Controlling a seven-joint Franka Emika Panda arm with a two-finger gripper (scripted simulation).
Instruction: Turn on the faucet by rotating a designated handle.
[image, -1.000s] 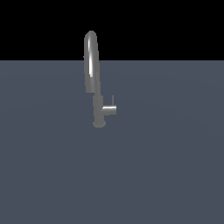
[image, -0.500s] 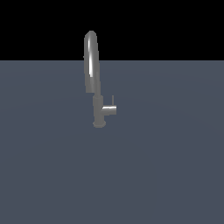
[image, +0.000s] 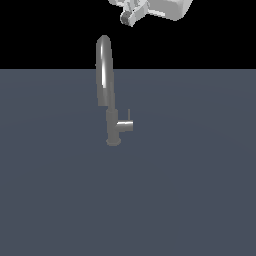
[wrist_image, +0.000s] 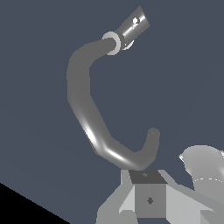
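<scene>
The faucet (image: 105, 75) is a tall slim grey tap standing on the dark grey surface (image: 190, 190), with an arched spout. The handle (image: 125, 125) is a short horizontal stub low on the post, pointing to the exterior view's right, with a thin lever pin (image: 129, 114) standing up at its end. My gripper (image: 131, 17) hangs at the top edge of the exterior view, above the spout and apart from it. In the wrist view the spout (wrist_image: 89, 118) curves below the gripper (wrist_image: 147, 178), and the handle (wrist_image: 134, 26) lies far from it. The frames do not show how the jaws stand.
The flat dark grey surface (wrist_image: 183, 87) spreads all round the faucet. Nothing else stands on it. A pale rounded part of the arm (wrist_image: 203, 168) shows beside the gripper in the wrist view.
The gripper has come into the exterior view at its top edge, above the spout. The faucet and its handle have not moved.
</scene>
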